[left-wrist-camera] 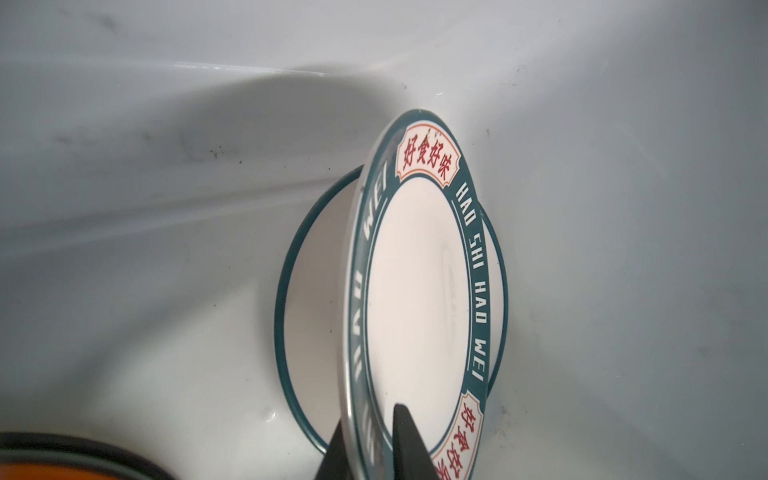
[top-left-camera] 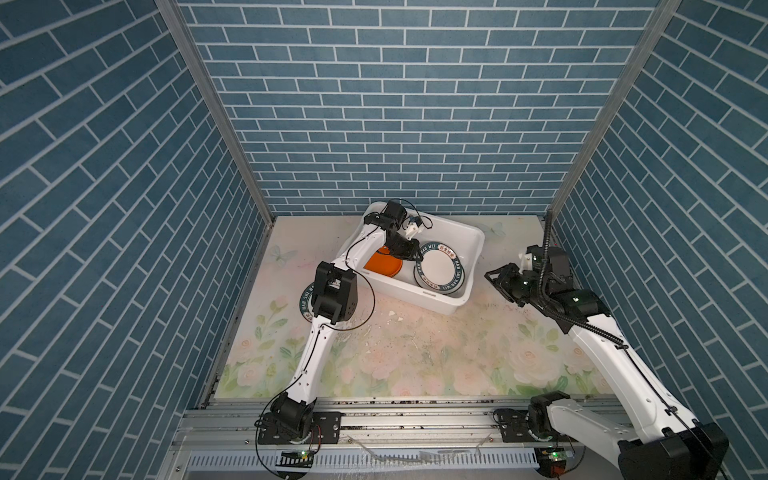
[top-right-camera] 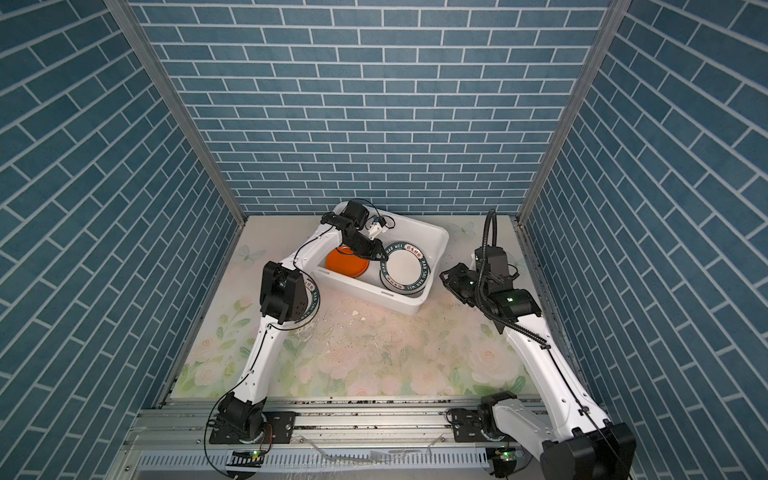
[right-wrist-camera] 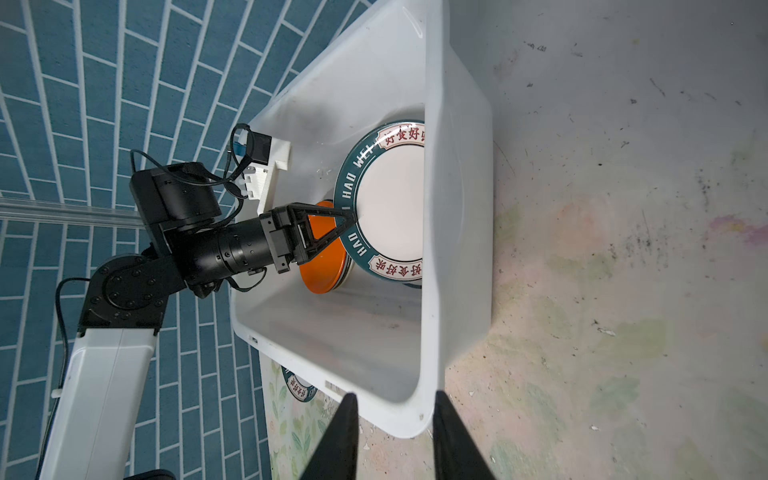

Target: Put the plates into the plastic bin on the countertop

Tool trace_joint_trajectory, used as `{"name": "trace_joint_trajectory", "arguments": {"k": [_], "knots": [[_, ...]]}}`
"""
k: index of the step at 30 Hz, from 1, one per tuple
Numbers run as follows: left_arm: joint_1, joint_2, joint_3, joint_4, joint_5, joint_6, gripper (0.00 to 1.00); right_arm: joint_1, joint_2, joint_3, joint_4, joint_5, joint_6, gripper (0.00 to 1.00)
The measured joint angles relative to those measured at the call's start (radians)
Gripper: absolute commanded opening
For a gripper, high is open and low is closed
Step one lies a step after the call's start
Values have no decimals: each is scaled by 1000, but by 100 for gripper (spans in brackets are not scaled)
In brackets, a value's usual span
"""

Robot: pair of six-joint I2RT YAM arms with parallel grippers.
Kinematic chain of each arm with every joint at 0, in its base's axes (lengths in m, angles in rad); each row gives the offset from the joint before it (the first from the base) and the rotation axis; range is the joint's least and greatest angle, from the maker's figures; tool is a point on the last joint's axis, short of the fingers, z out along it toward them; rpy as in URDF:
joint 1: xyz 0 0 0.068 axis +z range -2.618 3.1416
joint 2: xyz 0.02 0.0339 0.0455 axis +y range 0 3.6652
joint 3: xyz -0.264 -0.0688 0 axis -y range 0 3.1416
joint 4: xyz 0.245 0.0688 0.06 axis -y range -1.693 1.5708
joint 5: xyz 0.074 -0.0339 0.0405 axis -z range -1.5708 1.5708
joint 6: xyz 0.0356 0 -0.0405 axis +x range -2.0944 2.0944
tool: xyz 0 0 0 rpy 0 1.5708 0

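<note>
The white plastic bin (top-left-camera: 478,245) (top-right-camera: 444,239) (right-wrist-camera: 432,208) stands at the back of the flowered countertop (top-left-camera: 415,353). My left gripper (top-left-camera: 417,257) (top-right-camera: 380,257) (left-wrist-camera: 370,415) (right-wrist-camera: 353,218) reaches into it, jaws on either side of the rim of a white plate with a dark-green lettered rim (top-left-camera: 438,270) (top-right-camera: 403,268) (left-wrist-camera: 415,291). That plate tilts over a teal-ringed plate (left-wrist-camera: 307,291) on a stack. An orange plate (top-left-camera: 384,266) (top-right-camera: 347,264) (right-wrist-camera: 322,270) lies beside them in the bin. Another green-lettered plate (top-left-camera: 305,301) (top-right-camera: 312,297) (right-wrist-camera: 297,384) lies on the countertop, mostly hidden under my left elbow. My right gripper (top-left-camera: 498,278) (top-right-camera: 451,278) (right-wrist-camera: 395,395) hangs open and empty by the bin's right corner.
Blue brick-patterned walls close in the left, back and right sides. A grey metal rail (top-left-camera: 399,419) with both arm bases runs along the front. Small white chips (top-left-camera: 392,316) lie on the countertop in front of the bin.
</note>
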Motion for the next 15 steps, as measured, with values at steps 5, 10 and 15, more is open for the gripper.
{"name": "trace_joint_trajectory", "arguments": {"k": [5,10,15], "knots": [[-2,0,0,0,0,1,25,-2,0,-8,0,-3,0,31],[-3,0,0,0,0,2,27,-3,0,-14,3,-7,0,31],[-3,0,0,0,0,4,32,-5,-1,-20,5,-7,0,31]]}}
